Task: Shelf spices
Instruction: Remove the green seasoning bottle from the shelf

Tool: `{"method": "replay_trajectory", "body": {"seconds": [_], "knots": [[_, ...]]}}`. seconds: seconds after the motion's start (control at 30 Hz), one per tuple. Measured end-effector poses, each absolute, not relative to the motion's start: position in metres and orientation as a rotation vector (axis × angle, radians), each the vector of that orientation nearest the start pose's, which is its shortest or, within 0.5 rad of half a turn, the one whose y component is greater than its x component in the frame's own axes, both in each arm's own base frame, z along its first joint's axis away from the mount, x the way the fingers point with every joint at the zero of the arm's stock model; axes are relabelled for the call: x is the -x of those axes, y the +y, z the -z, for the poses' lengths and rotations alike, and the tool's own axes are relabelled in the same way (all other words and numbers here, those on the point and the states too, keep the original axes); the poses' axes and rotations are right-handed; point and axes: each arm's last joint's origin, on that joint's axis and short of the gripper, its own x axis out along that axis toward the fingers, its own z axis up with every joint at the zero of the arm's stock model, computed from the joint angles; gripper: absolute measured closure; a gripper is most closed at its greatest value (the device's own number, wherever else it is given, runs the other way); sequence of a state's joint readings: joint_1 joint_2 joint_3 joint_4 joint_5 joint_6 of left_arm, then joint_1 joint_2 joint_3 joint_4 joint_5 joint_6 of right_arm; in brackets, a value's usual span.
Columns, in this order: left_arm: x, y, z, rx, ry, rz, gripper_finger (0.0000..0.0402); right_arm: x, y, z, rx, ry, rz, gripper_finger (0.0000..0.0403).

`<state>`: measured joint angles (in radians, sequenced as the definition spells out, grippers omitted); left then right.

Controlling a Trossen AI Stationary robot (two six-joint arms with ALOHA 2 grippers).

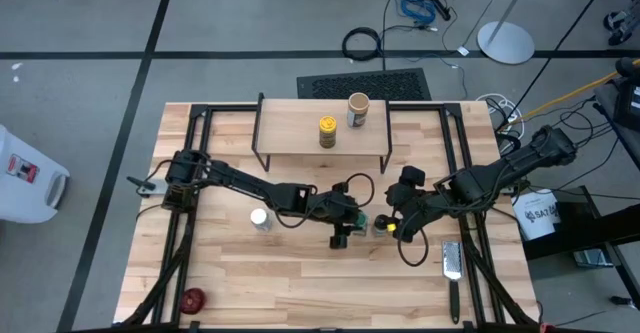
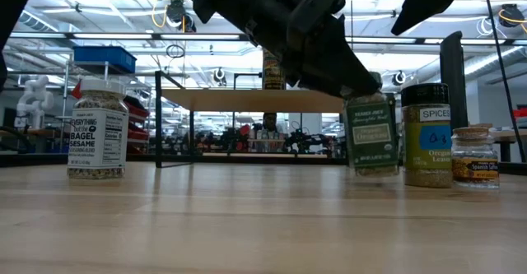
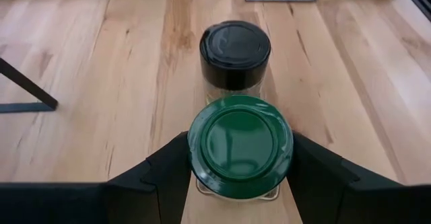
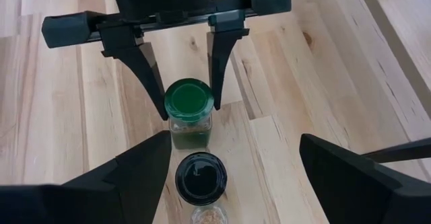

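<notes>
The shelf [image 1: 322, 153] stands at the far middle, with a yellow jar [image 1: 327, 131] and a tan jar [image 1: 358, 110] on its plank. A white-capped jar [image 1: 260, 218] stands on the table. At the table's middle my left gripper [image 1: 350, 223] is shut on the green-lidded jar [image 3: 240, 145]. Right beside that jar stands a dark-lidded jar [image 3: 234, 54], and a small cork-topped jar [image 2: 476, 157] is next to it. My right gripper [image 4: 234, 146] hangs open above the dark-lidded jar, touching nothing. My left gripper pinches the green-lidded jar between its two fingers [image 4: 153, 76], at the lid's rim [image 4: 170, 109] and just below it on opposite sides. The fingers slant down from the table's left. The jar is about upright; whether its base [image 2: 372, 174] rests on the table I cannot tell.
A flat metal grater [image 1: 452, 261] lies near the right front, and a small red round object [image 1: 192, 298] at the left front corner. Black frame rails [image 1: 180, 243] run along both table sides. Bare wood lies between the white-capped jar and the near edge.
</notes>
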<state>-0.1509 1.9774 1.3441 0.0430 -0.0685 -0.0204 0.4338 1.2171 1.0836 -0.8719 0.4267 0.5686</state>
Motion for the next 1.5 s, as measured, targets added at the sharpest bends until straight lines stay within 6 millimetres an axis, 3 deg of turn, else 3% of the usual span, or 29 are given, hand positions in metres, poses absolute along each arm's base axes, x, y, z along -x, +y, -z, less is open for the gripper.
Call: {"method": "replay_trajectory", "body": {"seconds": [0.37, 0.7, 1.5], "knots": [[-0.439, -0.064, -0.19, -0.047, 0.551, 0.052, 0.0187, -0.214, 0.086, -0.299, -0.114, 0.868, 0.245, 0.0087], [-0.44, -0.064, -0.184, -0.046, 0.567, 0.058, 0.0139, -0.214, 0.086, -0.299, -0.119, 0.869, 0.244, 0.0087], [-0.44, -0.066, -0.186, 0.029, 0.547, 0.042, 0.0137, -0.214, 0.086, -0.299, -0.118, 0.869, 0.244, 0.0087]]}}
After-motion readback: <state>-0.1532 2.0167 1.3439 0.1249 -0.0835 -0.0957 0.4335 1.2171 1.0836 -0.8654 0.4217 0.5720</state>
